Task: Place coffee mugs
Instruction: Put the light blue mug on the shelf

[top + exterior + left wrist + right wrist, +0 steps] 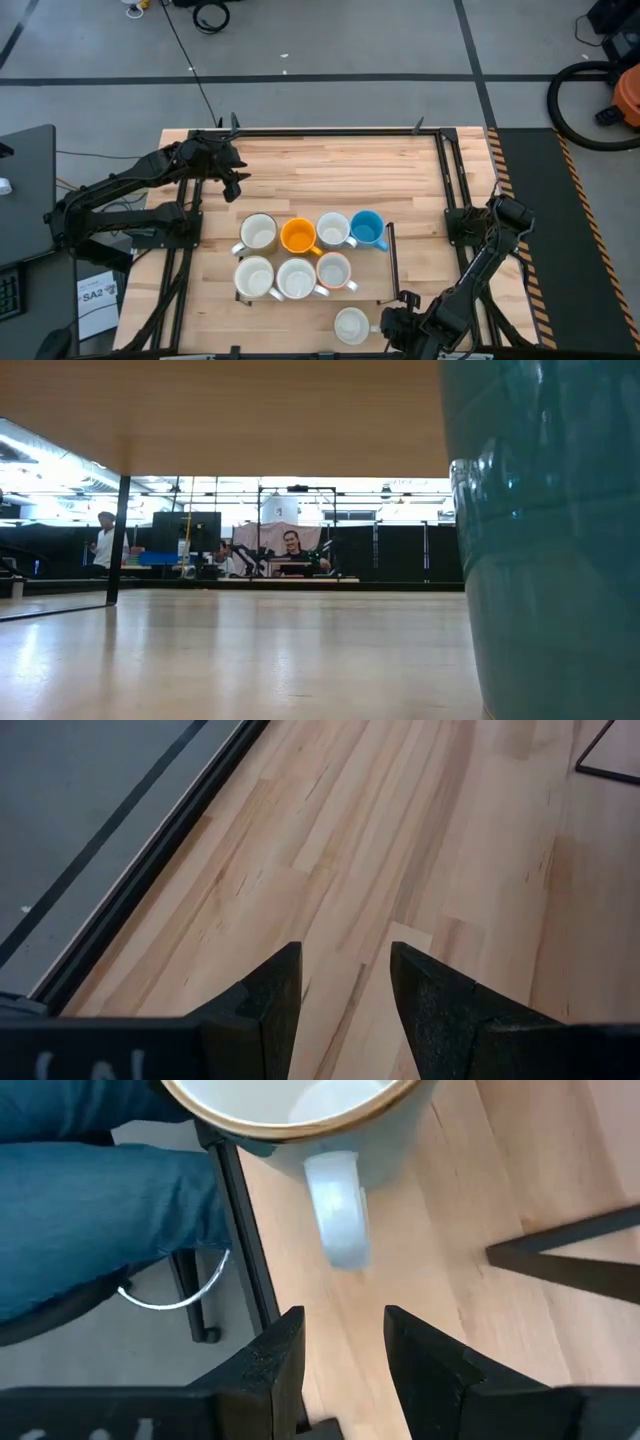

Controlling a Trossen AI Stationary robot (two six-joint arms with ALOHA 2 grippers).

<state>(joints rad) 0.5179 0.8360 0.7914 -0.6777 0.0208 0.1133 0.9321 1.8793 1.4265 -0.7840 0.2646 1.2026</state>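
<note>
Seven coffee mugs stand upright in two rows at mid-table: white [258, 232], orange [298, 236], white [332, 230] and blue [367, 229] behind, with two white ones [254, 276] and an orange-rimmed one [333, 271] in front. A pale teal mug with a cream inside [352, 325] stands alone at the near edge, filling the low view's right side [545, 540]. Its handle [337, 1210] points at my right gripper [340, 1345], which is open just short of it with nothing between its fingers. My left gripper [235, 180] hovers open over bare wood at the far left.
A thin black frame [390, 260] borders the grouped mugs on their right side. A person's leg in blue jeans [100, 1200] and a chair base sit just past the table's near edge. Bare wood lies across the table's far half [330, 165].
</note>
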